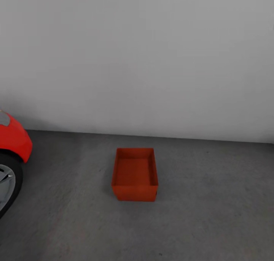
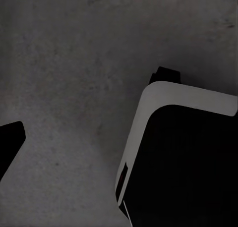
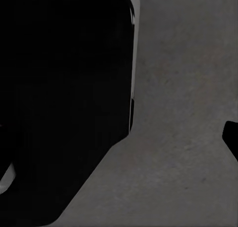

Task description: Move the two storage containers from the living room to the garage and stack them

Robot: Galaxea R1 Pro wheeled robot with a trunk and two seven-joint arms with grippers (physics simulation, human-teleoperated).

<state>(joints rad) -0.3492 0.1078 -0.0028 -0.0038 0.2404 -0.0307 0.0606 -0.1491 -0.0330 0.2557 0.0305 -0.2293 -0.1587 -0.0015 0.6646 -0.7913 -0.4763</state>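
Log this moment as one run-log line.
place: garage | storage container: one, empty, upright on concrete floor | red car: at left | stack: not done

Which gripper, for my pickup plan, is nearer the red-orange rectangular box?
Cannot tell. The red-orange box sits centred ahead; both wrist cameras face grey concrete floor beside the robot's dark base.

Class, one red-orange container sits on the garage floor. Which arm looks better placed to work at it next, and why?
Neither clearly. The container stands centred on the concrete floor, so no side is favoured. The car crowds the robot's left, so the right arm probably has freer room.
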